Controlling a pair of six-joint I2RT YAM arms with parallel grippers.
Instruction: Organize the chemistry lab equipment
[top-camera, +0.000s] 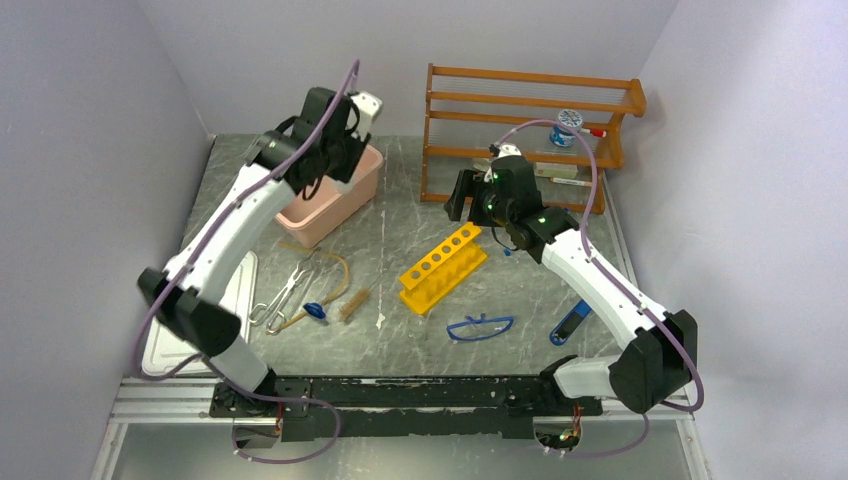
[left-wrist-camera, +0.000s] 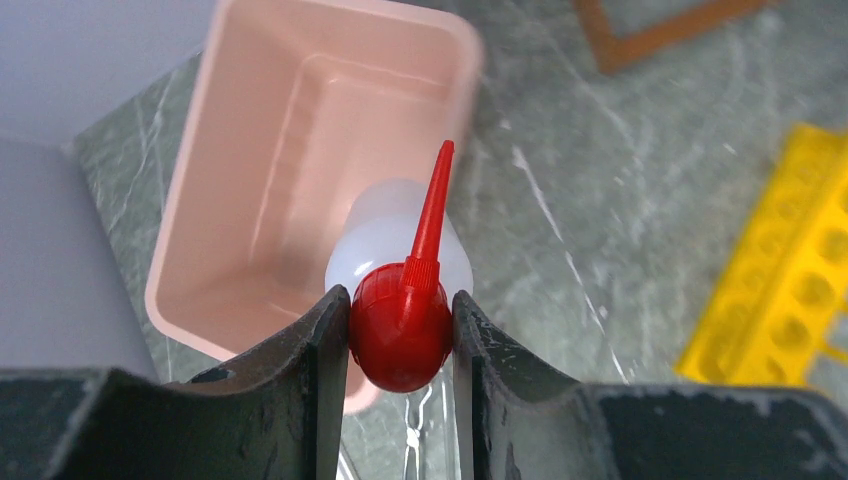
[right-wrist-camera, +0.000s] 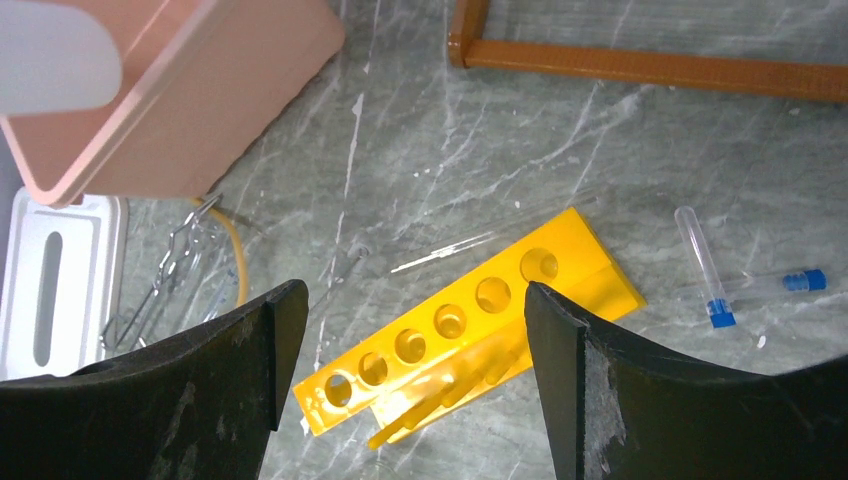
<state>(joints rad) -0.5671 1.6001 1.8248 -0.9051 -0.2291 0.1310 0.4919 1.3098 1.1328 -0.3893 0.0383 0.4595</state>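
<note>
My left gripper (left-wrist-camera: 400, 308) is clamped on the squeeze bottle (left-wrist-camera: 402, 335). 1 finger presses each side of its red cap, and no gap shows between pad and cap. The red nozzle points away from my wrist. The white body hangs beyond the cap, above the pink tub (left-wrist-camera: 270, 170), over the part of the tub nearest my fingers and close to its rim. The bottle does not touch the tub's wall. In the top view, that arm reaches out over the tub at the far left of the table (top-camera: 420, 340).

My right gripper (right-wrist-camera: 410, 300) is spread wide with nothing between its 2 fingers. It hangs above the yellow rack (right-wrist-camera: 470, 310), which lies on the table with its row of holes facing my wrist camera. The rack sits in the gap between the fingers as that camera sees it, apart from both.

2 blue-capped tubes (right-wrist-camera: 695, 245) lie just right of the rack. They cross each other. The metal tongs (right-wrist-camera: 165, 275) and the tan tubing (right-wrist-camera: 240, 265) lie left of the rack, beside a white lid (right-wrist-camera: 60, 290).

The goggles (top-camera: 480, 327) rest near the front edge, well apart from both grippers. The wooden shelf rack (top-camera: 520, 130) stands at the far edge, behind my right gripper.
</note>
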